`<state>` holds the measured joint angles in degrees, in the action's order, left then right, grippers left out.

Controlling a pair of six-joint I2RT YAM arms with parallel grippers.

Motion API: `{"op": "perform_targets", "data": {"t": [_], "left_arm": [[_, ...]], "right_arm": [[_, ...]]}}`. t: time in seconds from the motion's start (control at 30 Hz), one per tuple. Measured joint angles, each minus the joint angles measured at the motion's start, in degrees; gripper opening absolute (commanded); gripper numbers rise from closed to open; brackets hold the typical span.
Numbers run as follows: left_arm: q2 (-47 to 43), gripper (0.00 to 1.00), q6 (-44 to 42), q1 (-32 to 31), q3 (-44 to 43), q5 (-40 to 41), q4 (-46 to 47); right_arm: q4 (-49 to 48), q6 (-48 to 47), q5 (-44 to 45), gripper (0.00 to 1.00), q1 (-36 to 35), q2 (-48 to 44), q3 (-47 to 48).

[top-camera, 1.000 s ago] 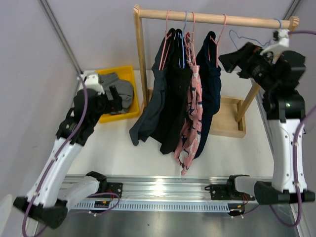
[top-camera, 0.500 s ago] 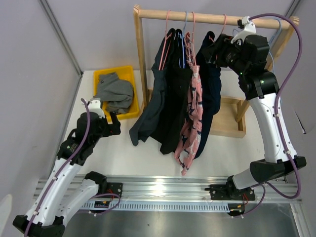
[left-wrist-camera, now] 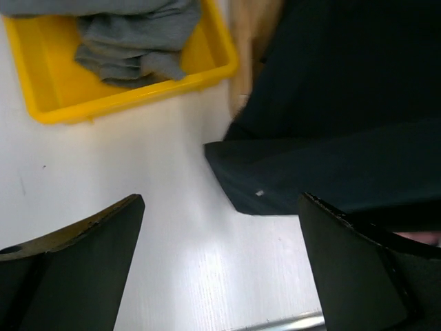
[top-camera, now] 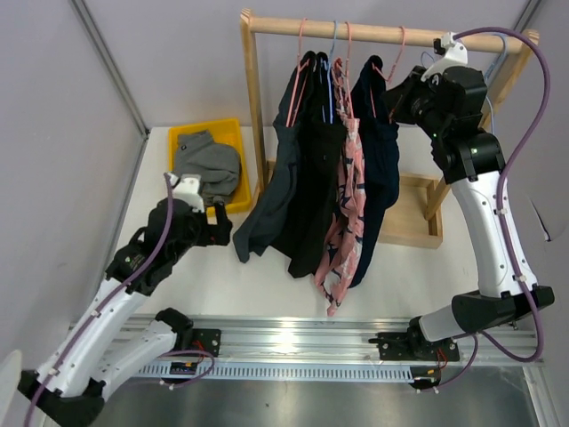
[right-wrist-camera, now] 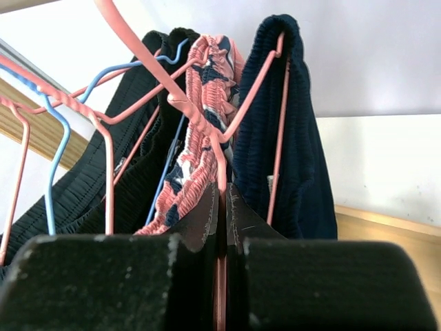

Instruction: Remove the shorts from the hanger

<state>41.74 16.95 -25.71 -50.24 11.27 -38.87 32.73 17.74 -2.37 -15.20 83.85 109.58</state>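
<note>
Navy shorts (right-wrist-camera: 282, 138) hang long axis straight down, waistband up, on the pink hanger (right-wrist-camera: 207, 131) whose wire the right gripper (right-wrist-camera: 222, 201) pinches tight, rightmost under the far wooden rail (top-camera: 382, 34). The left gripper (left-wrist-camera: 219, 207) gapes empty over the table (left-wrist-camera: 158, 158).

Five pairs of shorts all told! Charcoal (top-camera: 274, 191), black (top-camera: 313, 191), pink-patterned (top-camera: 343, 222) and navy (top-camera: 380, 165) make four on the one wooden rack (top-camera: 252, 98), and one grey (top-camera: 216, 166) lies in the single yellow bin (top-camera: 189, 135). Carrying the clothes are three pink hangers (top-camera: 302, 40) and one blue hanger (top-camera: 334, 37).
</note>
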Motion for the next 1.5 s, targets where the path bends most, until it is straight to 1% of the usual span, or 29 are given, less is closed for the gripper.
{"op": "perform_targets", "data": {"t": [0.1,0.13,0.3,0.37,0.43,0.6,0.73,0.8,0.9,1.1,1.17,1.27,1.3,1.33,1.37,1.4,1.47,1.5], "left_arm": [[4.1,0.99,-0.3,-12.5,-9.2,3.8,-2.1],[6.7,0.99,-0.6,-17.1,-14.4,5.3,-3.0],[21.0,0.99,-3.2,-38.9,-40.7,13.7,-2.1],[26.3,0.99,-4.3,-45.1,-48.3,14.4,-0.8],[31.1,0.99,-5.6,-49.3,-52.9,14.4,1.4],[41.6,0.99,-7.5,-55.1,-55.7,11.9,5.3],[49.8,0.99,-7.6,-57.4,-58.2,9.2,6.6],[52.5,0.99,-7.5,-58.2,-59.0,8.1,7.1],[55.1,0.99,-7.5,-59.2,-59.9,7.1,7.7],[56.9,0.99,-7.5,-59.7,-62.1,7.0,10.1],[57.6,0.96,-7.6,-59.7,-62.6,7.9,11.2],[59.4,0.8,-8.0,-59.7,-64.1,9.6,12.1],[60.2,0.71,-8.3,-59.7,-64.6,10.2,12.3],[60.9,0.67,-8.3,-59.7,-65.0,10.6,12.6],[61.8,0.6,-8.7,-59.7,-65.4,11.1,13.0],[62.3,0.38,-8.9,-59.7,-65.5,11.2,13.2],[63.3,0.23,-8.9,-59.7,-65.5,11.9,13.3],[63.7,0.07,-9.1,-59.7,-65.5,12.3,13.2]], "right_arm": [[0.5,0.2,0.5,0.0,-0.1,-1.4,-0.1],[0.7,0.5,0.7,0.0,-0.1,-2.0,-0.1],[3.1,1.2,2.8,0.0,-0.5,-5.6,0.8],[4.3,1.6,3.8,0.0,-0.7,-7.0,1.7],[5.6,1.8,5.2,0.0,-1.1,-8.7,2.1],[9.4,3.0,9.1,0.0,-2.0,-13.5,2.2],[11.5,3.7,11.2,0.0,-2.0,-17.4,1.1],[12.5,3.9,11.8,0.0,-2.0,-18.6,0.9],[13.3,4.2,12.2,0.0,-2.0,-19.6,0.5],[15.0,4.8,12.2,0.0,-2.1,-19.7,0.0],[15.9,5.1,12.2,0.0,-2.1,-19.7,0.0],[17.2,5.8,12.2,0.0,-2.1,-20.0,0.1],[17.5,6.1,12.1,0.0,-2.1,-20.1,0.1],[17.9,6.3,12.0,0.0,-2.1,-20.3,0.1],[18.3,6.4,12.0,0.0,-2.1,-20.5,0.1],[18.5,6.5,12.0,0.0,-2.1,-20.6,0.1],[19.2,6.7,12.0,0.0,-2.1,-20.9,0.2],[19.6,6.7,12.0,0.0,-2.1,-20.9,0.4]]}}
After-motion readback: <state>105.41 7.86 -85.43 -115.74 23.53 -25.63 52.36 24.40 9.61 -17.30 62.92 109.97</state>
